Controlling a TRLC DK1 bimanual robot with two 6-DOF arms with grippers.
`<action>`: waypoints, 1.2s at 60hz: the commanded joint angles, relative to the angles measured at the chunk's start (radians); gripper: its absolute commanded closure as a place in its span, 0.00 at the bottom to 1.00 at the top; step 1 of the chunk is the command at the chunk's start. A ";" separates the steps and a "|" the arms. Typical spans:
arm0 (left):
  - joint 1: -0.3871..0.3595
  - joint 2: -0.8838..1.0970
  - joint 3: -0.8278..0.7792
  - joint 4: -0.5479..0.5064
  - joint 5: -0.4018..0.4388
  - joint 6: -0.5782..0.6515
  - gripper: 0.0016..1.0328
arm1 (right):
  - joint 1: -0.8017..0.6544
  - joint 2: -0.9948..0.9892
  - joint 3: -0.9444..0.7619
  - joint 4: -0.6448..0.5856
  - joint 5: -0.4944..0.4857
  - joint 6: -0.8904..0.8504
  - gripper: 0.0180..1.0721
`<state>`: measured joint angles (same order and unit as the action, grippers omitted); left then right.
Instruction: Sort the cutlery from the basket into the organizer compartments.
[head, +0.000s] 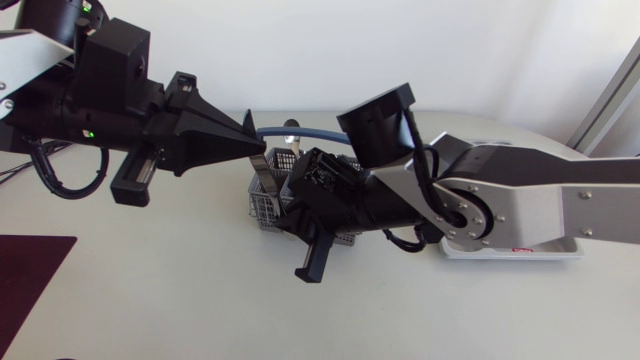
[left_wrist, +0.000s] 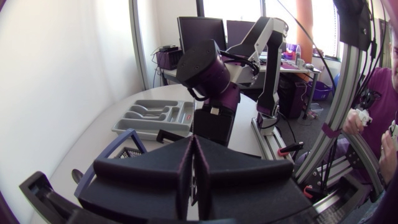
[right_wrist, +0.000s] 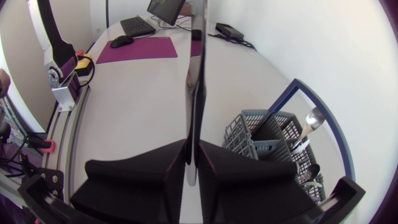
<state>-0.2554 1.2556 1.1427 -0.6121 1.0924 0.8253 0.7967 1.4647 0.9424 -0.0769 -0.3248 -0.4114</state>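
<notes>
At left, mat on table. Left gripper with fingers closed on knife, tip just short of basket and its blue handle. Mid-table, right gripper close beside basket, pinching utensil, seen edge-on, upright between both fingers. Spoon standing in basket. Organizer beyond right arm in left wrist view, cutlery lying in its compartments. At right, red label on organizer's front edge, print too small to read.
</notes>
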 joint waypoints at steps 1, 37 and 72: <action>0.008 -0.004 -0.017 0.021 0.018 -0.029 0.93 | -0.002 -0.024 0.006 -0.027 -0.011 0.014 0.95; 0.030 -0.047 0.106 0.344 -0.089 -0.492 0.13 | -0.010 -0.139 -0.132 -0.210 0.023 -0.021 0.95; -0.068 -0.074 0.077 0.377 -0.537 -0.436 0.12 | -0.567 -0.448 -0.211 -0.408 0.027 -0.132 0.95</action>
<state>-0.2848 1.1961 1.2781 -0.2123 0.6064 0.2890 0.3321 1.0451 0.7059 -0.4629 -0.2909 -0.4995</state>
